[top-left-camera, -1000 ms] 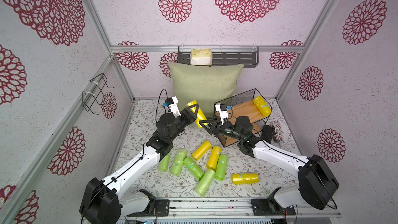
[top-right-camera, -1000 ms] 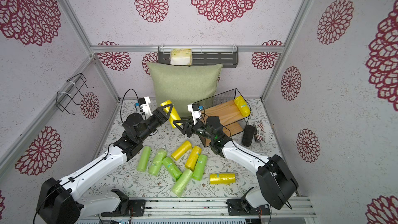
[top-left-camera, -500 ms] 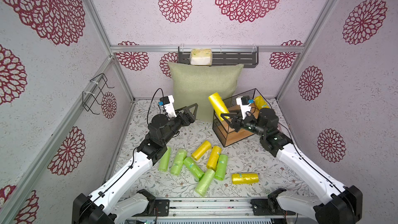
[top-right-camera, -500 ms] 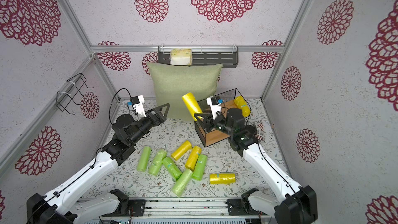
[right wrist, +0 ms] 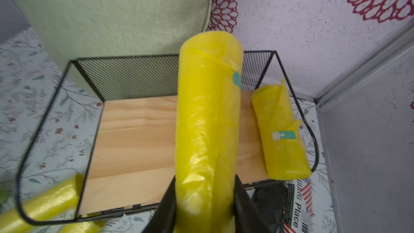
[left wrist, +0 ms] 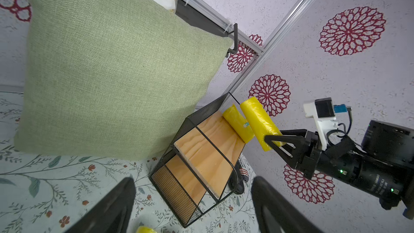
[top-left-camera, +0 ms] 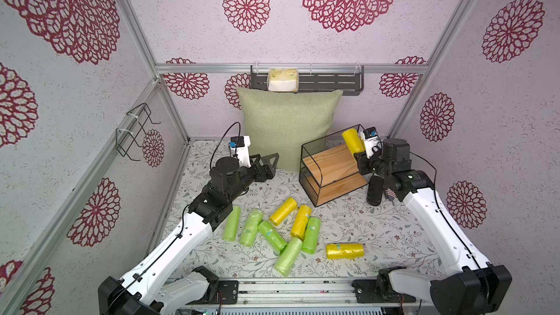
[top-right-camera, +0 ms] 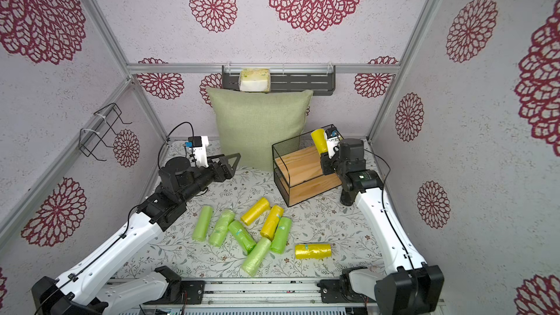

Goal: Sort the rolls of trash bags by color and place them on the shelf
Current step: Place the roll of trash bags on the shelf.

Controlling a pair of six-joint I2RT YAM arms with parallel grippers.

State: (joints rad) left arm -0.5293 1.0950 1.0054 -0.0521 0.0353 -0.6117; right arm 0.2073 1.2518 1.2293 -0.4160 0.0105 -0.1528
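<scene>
My right gripper (right wrist: pixel 205 209) is shut on a yellow roll of trash bags (right wrist: pixel 208 119), which hangs tilted over the top board of the shelf (right wrist: pixel 134 135). In both top views this held roll (top-left-camera: pixel 352 141) (top-right-camera: pixel 319 140) is at the shelf's (top-left-camera: pixel 328 163) right end. Another yellow roll (right wrist: pixel 280 135) lies on that board beside it. My left gripper (top-left-camera: pixel 268 162) (left wrist: pixel 192 211) stands open and empty in front of the pillow. Several green rolls (top-left-camera: pixel 251 227) and three yellow rolls (top-left-camera: pixel 283 210) lie loose on the table's front half.
A green pillow (top-left-camera: pixel 288 128) leans on the back wall left of the shelf. Above it hangs a dark grey wall rack (top-left-camera: pixel 330 80) with a pale packet (top-left-camera: pixel 282 80). A wire holder (top-left-camera: pixel 133 131) is on the left wall. A black object (top-left-camera: pixel 375 190) stands right of the shelf.
The left gripper opened and let go of the yellow roll, then drew back left. The right gripper closed on the roll and carried it right, over the shelf's top board.
</scene>
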